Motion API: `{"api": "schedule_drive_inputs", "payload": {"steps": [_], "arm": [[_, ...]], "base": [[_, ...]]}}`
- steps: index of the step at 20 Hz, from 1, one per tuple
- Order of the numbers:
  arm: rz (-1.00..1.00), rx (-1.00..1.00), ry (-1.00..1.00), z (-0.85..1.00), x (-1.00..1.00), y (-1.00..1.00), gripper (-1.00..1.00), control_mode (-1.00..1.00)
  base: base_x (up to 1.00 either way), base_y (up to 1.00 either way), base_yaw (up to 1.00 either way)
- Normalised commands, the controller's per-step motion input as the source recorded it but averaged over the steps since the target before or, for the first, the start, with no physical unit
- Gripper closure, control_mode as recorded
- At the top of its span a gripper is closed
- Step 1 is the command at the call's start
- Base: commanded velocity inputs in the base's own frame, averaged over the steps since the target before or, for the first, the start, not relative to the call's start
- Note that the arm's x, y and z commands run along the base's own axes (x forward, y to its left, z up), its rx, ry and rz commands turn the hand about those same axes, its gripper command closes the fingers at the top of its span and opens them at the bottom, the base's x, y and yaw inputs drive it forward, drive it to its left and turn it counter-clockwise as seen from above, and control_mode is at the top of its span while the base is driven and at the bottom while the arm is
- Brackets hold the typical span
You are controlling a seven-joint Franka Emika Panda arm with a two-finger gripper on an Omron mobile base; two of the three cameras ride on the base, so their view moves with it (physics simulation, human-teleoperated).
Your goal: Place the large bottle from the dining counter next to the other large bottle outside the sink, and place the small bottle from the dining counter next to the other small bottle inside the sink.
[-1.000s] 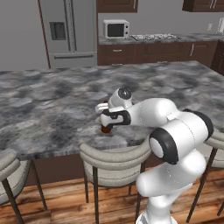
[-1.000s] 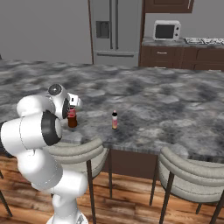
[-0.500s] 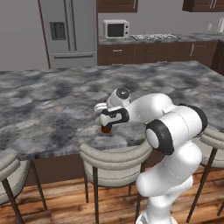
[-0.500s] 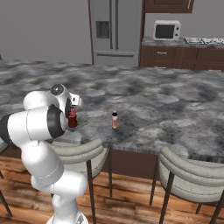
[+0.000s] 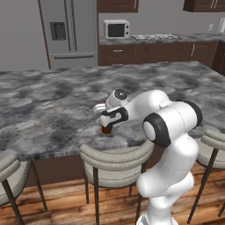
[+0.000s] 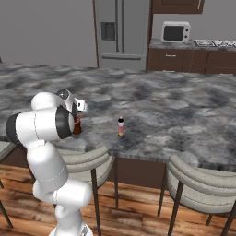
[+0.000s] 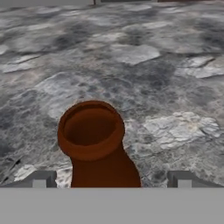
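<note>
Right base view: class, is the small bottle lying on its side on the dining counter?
No. The small bottle stands upright on the dining counter, black cap at the top.

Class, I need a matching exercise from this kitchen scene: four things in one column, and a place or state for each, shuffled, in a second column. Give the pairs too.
Things:
1. large bottle
2. small bottle
3. claw
4. microwave

Places or states:
A. on the far back counter, beside the fridge
B. open, one fingertip on each side of a brown neck
C. stands alone on the dining counter, near its front edge
D. upright between two fingertips, not yet gripped

Pairs: 1-D, 2-C, 3-B, 4-A
</note>
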Motion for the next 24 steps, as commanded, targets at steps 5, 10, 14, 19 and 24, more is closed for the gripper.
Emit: {"api": "schedule_drive_inputs", "payload": {"steps": [5,10,14,19,24], "arm": [[0.0,0.0,0.0,-0.03,0.04,0.01,-1.0,-1.0],[0.0,0.0,0.0,0.0,0.0,0.0,1.0,-1.0],[0.0,0.0,-0.02,0.21,-0.29,0.0,1.0,-1.0],[0.0,0.0,-0.1,0.69,-0.58,-0.03,1.0,-1.0],[0.0,0.03,-0.11,0.89,-0.52,-0.17,1.0,-1.0]], "base": [[0.0,0.0,0.0],[0.0,0.0,0.0],[0.0,0.0,0.0],[0.0,0.0,0.0],[0.0,0.0,0.0]]}}
